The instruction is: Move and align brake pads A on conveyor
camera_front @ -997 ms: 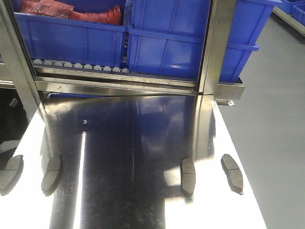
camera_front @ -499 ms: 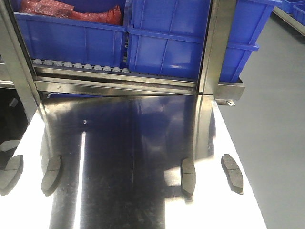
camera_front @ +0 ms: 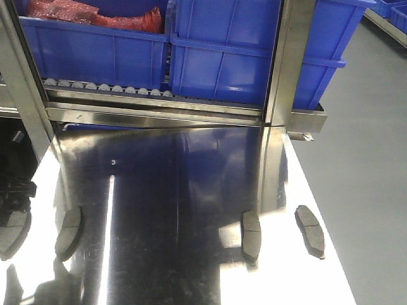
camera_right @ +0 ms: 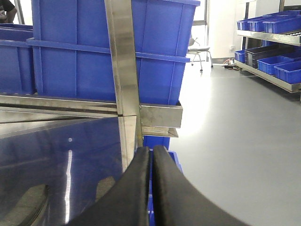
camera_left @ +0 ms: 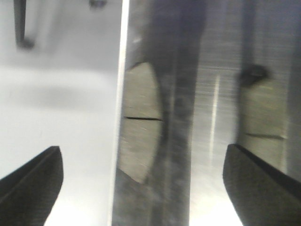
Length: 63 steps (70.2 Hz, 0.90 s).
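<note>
Four brake pads [camera_front: 251,235] lie flat on a steel table [camera_front: 178,190]. Left gripper [camera_left: 141,157] hangs spread over the leftmost pad [camera_left: 141,103]; right gripper [camera_right: 151,153] clenched, empty. Likely stiff, dense, slick: pinch the long edges.

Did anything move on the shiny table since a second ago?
Yes. The left arm has come in at the left edge, above the leftmost brake pad, and a dark reflection now shows on the steel table. Its gripper is open, holding nothing. All four brake pads stayed where they lay.
</note>
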Tool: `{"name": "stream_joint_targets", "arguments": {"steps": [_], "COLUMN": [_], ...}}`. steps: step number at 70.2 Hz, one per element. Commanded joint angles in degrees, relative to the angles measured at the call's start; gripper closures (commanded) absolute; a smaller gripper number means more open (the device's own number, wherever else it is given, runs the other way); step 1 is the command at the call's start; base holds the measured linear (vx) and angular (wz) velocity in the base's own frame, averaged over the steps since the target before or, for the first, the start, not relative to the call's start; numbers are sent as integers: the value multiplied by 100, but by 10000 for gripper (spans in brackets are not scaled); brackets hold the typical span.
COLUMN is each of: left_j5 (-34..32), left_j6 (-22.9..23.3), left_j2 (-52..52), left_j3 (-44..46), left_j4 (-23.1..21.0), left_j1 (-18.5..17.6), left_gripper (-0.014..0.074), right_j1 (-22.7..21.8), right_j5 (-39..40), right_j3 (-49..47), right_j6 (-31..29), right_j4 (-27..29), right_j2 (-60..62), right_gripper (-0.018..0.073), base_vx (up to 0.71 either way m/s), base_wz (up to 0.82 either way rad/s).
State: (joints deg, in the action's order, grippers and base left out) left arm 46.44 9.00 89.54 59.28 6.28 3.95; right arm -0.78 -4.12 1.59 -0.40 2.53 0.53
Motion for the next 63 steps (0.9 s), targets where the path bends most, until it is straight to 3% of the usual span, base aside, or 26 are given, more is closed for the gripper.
{"name": "stream_joint_targets", "arguments": {"steps": [1, 18, 63], "left_j5": [22, 14, -21], "left_j6": [32, -391, -430], "left_j2": [102, 471, 914], "left_j3": [311, 317, 317], "left_j4": [19, -387, -372], "left_j1": [99, 91, 91], "left_gripper": [-43, -24, 24], "right_j1": [-1, -1, -1], "right_j5": [412, 412, 412], "right_j3": [30, 30, 30], "right_j6": [-35, -35, -35], "right_j4": [-7, -7, -7], "right_j2": [59, 59, 59], "right_gripper": [563, 563, 563], "base_vx": [0, 0, 0], "base_wz": [0, 0, 0]}}
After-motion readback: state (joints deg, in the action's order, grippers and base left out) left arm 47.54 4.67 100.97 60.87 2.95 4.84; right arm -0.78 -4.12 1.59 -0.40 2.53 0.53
